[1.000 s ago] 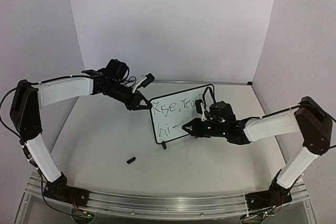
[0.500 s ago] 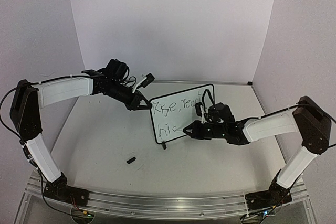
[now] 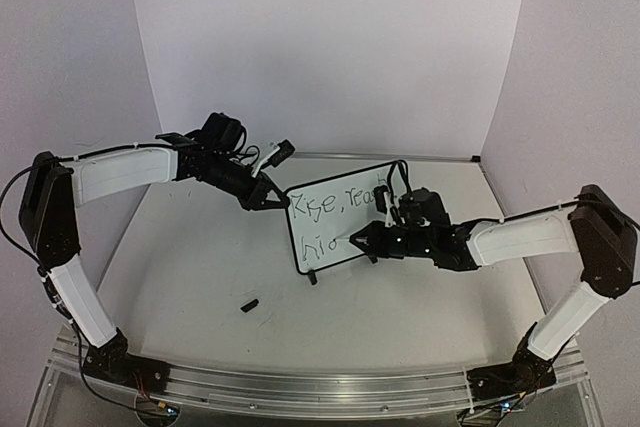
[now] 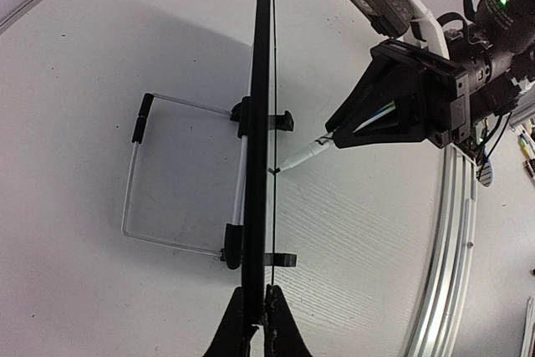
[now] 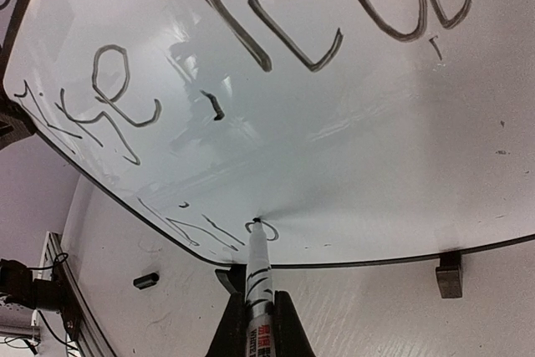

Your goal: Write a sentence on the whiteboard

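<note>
While our left gripper (image 3: 270, 199) pinches the left edge of the whiteboard (image 3: 345, 225), fingers closed tight on its thin black frame, the board stands upright on the table (image 3: 190, 267), near the middle and a little toward the far side. Our right gripper (image 3: 362, 241) reaches in from the right, its fingers clamped around a marker (image 5: 257, 269). The marker's tip touches the board's face low down, at the end of the second line of the sentence (image 3: 325, 207). That lower line has only a few letters, under a longer top line. To the near left, well apart from the board, we see a small black object (image 3: 250, 304) lying on the table.
</note>
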Controlling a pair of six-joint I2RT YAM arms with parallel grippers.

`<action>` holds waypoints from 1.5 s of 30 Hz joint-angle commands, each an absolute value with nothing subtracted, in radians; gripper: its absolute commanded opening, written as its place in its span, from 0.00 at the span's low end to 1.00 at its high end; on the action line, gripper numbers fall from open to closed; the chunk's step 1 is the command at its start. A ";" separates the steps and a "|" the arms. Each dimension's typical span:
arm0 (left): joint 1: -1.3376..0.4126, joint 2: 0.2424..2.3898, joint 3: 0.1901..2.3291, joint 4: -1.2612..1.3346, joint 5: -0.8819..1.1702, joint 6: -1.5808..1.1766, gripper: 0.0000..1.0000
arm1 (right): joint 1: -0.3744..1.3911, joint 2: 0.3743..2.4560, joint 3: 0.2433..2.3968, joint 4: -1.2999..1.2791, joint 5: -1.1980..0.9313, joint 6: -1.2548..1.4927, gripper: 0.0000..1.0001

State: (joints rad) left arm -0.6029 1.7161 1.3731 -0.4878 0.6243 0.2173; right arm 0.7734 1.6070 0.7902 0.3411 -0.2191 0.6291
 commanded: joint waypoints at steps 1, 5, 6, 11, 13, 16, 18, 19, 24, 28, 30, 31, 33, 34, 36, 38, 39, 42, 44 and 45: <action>-0.626 1.764 1.359 -0.601 0.572 0.269 0.00 | 0.767 1.615 0.827 0.370 -0.203 0.623 0.00; -0.626 1.764 1.359 -0.601 0.572 0.269 0.00 | 0.768 1.619 0.805 0.354 -0.188 0.634 0.00; -0.626 1.765 1.359 -0.600 0.572 0.269 0.00 | 0.767 1.617 0.800 0.349 -0.185 0.636 0.00; -0.626 1.768 1.359 -0.600 0.574 0.270 0.00 | 0.767 1.615 0.774 0.341 -0.174 0.652 0.00; -0.626 1.767 1.359 -0.600 0.573 0.269 0.00 | 0.768 1.619 0.769 0.341 -0.174 0.656 0.00; -0.626 1.769 1.359 -0.601 0.574 0.269 0.00 | 0.768 1.624 0.763 0.341 -0.178 0.661 0.00; -0.626 1.769 1.360 -0.600 0.574 0.269 0.00 | 0.768 1.626 0.759 0.341 -0.180 0.664 0.00; -0.626 1.769 1.361 -0.601 0.574 0.270 0.00 | 0.769 1.626 0.755 0.341 -0.180 0.664 0.00; -0.626 1.770 1.361 -0.600 0.576 0.269 0.00 | 0.769 1.649 0.756 0.341 -0.186 0.667 0.00; -0.626 1.769 1.361 -0.600 0.574 0.269 0.00 | 0.770 1.680 0.765 0.341 -0.192 0.665 0.00; -0.626 1.769 1.361 -0.600 0.575 0.269 0.00 | 0.770 1.690 0.770 0.342 -0.192 0.665 0.00; -0.626 1.770 1.361 -0.600 0.575 0.269 0.00 | 0.770 1.695 0.771 0.343 -0.193 0.665 0.00; -0.627 1.770 1.361 -0.601 0.575 0.269 0.00 | 0.770 1.704 0.777 0.347 -0.198 0.666 0.00; -0.626 1.770 1.361 -0.600 0.576 0.269 0.00 | 0.770 1.707 0.780 0.353 -0.201 0.665 0.00; -0.627 1.770 1.361 -0.600 0.575 0.270 0.00 | 0.770 1.710 0.784 0.362 -0.208 0.667 0.00; -0.627 1.771 1.361 -0.600 0.575 0.269 0.00 | 0.770 1.710 0.789 0.376 -0.219 0.671 0.00; -0.627 1.771 1.361 -0.600 0.575 0.269 0.00 | 0.770 1.709 0.790 0.383 -0.226 0.672 0.00; -0.627 1.772 1.361 -0.600 0.576 0.270 0.00 | 0.770 1.705 0.792 0.409 -0.255 0.679 0.00; -0.627 1.772 1.361 -0.600 0.577 0.269 0.00 | 0.770 1.698 0.791 0.422 -0.274 0.686 0.00; -0.628 1.772 1.361 -0.599 0.577 0.269 0.00 | 0.770 1.690 0.789 0.427 -0.282 0.688 0.00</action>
